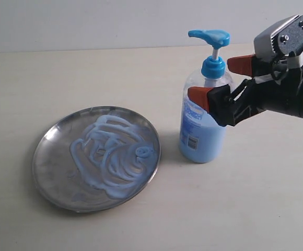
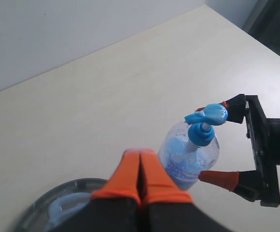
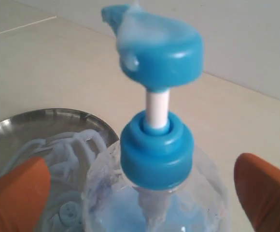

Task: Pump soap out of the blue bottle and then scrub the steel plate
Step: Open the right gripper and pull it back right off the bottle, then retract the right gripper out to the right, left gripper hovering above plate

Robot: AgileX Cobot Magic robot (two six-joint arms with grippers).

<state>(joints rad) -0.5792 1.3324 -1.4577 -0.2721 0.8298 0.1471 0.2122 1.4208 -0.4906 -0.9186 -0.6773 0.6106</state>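
Two grippers: I have the left gripper only in its own wrist camera, and the right gripper in all three views.
Left state: its orange pads are pressed together with nothing between them.
Left place: it hangs over the rim of the round, shallow, shiny steel plate, with the bottle beyond it.
Right state: the jaws stand wide apart and are not clamped on anything.
Right place: one orange fingertip sits on each side of the bottle's shoulder, below the pump collar. In my wrist camera one pad stands clear of the plastic. The other is so close that I cannot tell whether it touches.
Bottle: the tall clear plastic bottle of light blue liquid stands upright on the pale cream counter, just beside the plate's rim.
Pump: the bright blue pump head is raised on its white stem, with the spout pointing out over the plate's side. A pale film lies on its top.
Plate: it lies flat, well in from the counter's far edge along the wall.
Soap: pale blue creamy soap swirls across the plate's middle and the side nearest the bottle. The far side is bare steel.
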